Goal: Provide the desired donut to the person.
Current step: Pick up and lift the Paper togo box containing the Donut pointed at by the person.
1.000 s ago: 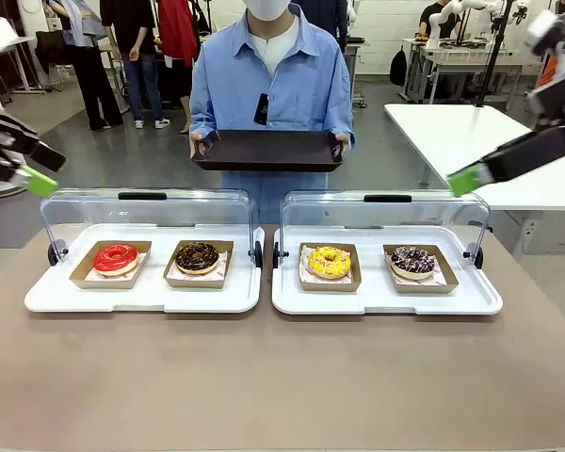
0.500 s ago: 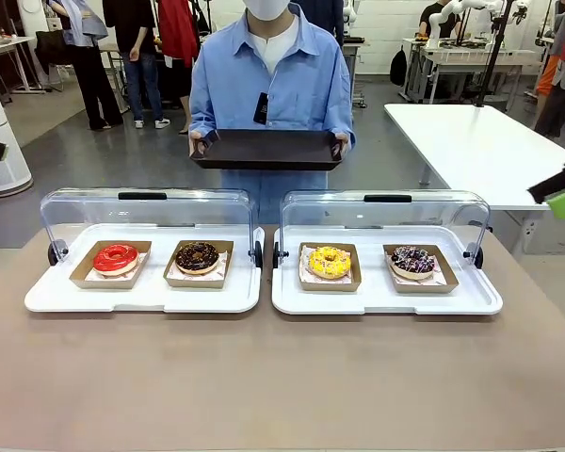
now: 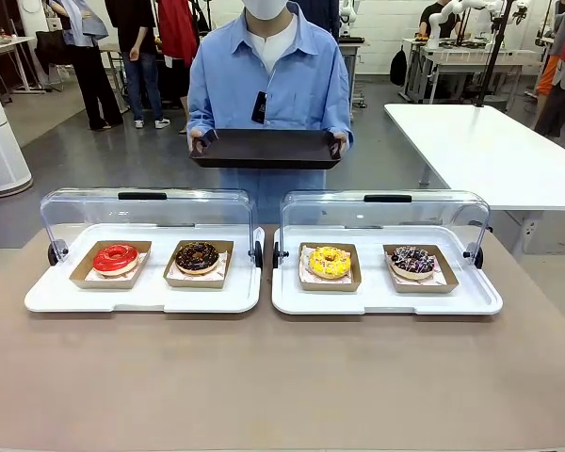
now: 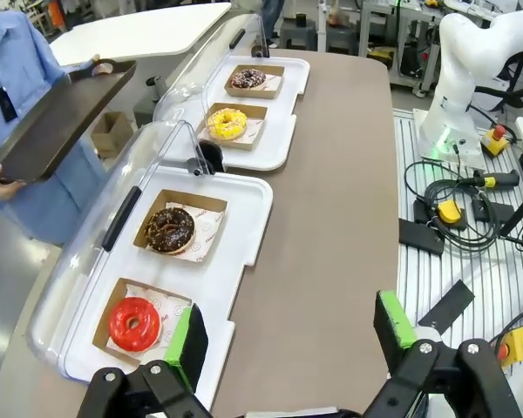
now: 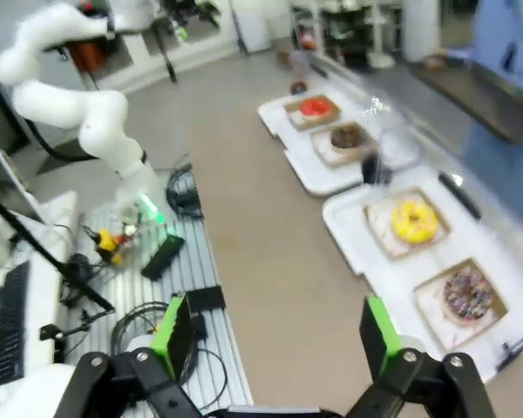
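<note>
I saw my left gripper (image 4: 289,335) spread wide above the table (image 4: 331,174), holding nothing. My right gripper (image 5: 275,329) stood just as wide, empty.

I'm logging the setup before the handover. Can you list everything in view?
table: 1, tan, nearest the robot
display trays: 2, white, side by side on the table
clear lids: 2, see-through, raised at the trays' far side
cardboard holders: 4, brown, one under each donut
red donut: 1, red, left tray, leftmost
chocolate donut: 1, dark brown, left tray
yellow donut: 1, yellow, right tray
sprinkled donut: 1, dark, right tray, rightmost
serving tray: 1, black, held level
person: 1, light blue shirt, far side
person's hands: 2, on serving tray's ends
left hand: 1, black, green pads, open, empty
right hand: 1, same, open, empty
</note>
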Available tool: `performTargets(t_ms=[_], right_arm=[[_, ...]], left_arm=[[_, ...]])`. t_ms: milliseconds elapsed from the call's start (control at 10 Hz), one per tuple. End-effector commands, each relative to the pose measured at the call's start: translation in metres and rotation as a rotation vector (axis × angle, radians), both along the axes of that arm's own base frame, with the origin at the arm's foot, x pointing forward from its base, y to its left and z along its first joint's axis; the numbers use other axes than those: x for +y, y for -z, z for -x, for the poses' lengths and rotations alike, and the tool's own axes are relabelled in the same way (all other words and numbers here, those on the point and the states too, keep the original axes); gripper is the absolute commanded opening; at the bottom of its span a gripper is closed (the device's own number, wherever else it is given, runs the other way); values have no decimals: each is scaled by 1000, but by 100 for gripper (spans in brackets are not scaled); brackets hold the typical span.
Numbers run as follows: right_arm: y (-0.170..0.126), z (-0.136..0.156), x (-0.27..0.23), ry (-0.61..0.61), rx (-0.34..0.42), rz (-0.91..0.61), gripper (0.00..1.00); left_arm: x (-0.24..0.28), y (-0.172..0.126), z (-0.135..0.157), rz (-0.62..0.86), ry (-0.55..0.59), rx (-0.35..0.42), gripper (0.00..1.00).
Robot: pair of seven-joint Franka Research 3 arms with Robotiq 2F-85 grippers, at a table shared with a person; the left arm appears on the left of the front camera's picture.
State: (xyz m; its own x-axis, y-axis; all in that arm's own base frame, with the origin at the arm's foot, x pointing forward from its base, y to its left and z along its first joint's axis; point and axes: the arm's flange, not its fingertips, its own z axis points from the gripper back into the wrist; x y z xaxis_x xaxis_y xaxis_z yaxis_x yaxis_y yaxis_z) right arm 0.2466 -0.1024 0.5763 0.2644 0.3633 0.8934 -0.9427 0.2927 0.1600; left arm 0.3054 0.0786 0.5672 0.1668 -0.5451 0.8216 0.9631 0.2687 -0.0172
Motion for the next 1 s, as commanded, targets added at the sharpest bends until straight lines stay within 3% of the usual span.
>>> performTargets(t_ms=[0, 700, 900], right_arm=[[8, -9, -7, -78, -6, -59, 100], [14, -2, -25, 17, 48, -44, 100], [19, -3, -31, 11, 66, -46, 100]], left_arm=[[4, 3, 1, 6, 11, -32, 100], [43, 7, 27, -34, 1, -48, 100], [38, 7, 19, -10, -29, -29, 100]])
